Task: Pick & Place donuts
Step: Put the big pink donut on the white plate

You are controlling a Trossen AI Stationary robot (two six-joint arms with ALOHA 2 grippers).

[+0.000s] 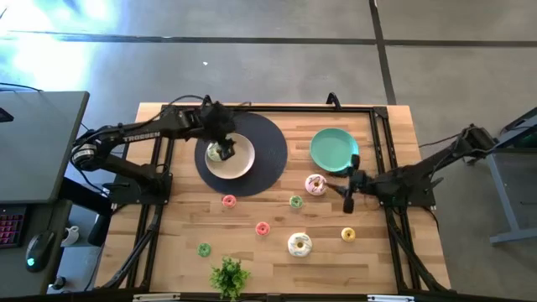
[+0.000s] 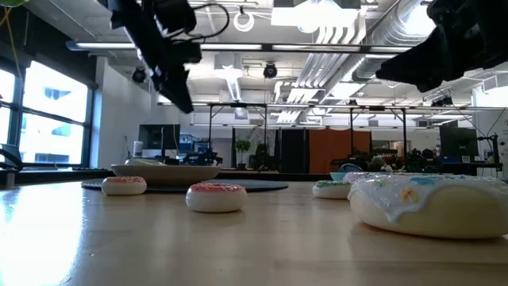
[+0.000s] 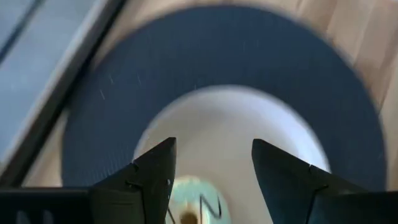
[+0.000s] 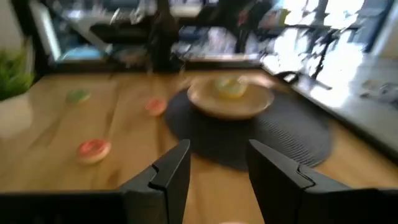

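Observation:
A green-iced donut (image 1: 221, 153) lies on the beige plate (image 1: 243, 164), which sits on a round dark mat (image 1: 268, 143). My left gripper (image 1: 220, 141) hangs open above it; in the left wrist view the donut (image 3: 193, 205) shows below, between the spread fingers (image 3: 211, 168). My right gripper (image 1: 346, 189) is open (image 4: 217, 168), well above the table just right of the pink-iced donut (image 1: 315, 184). The white-iced donut (image 1: 299, 244) and small rings in pink-red (image 1: 228, 200) (image 1: 262, 228), green (image 1: 295, 201) (image 1: 204, 249) and yellow (image 1: 348, 234) lie flat on the wood.
A teal plate (image 1: 334, 149) lies at the far right, beside the right arm. A leafy plant (image 1: 229, 275) stands at the near edge. Black frame rails run along the table's left, right and far sides. Bare wood shows between the scattered rings.

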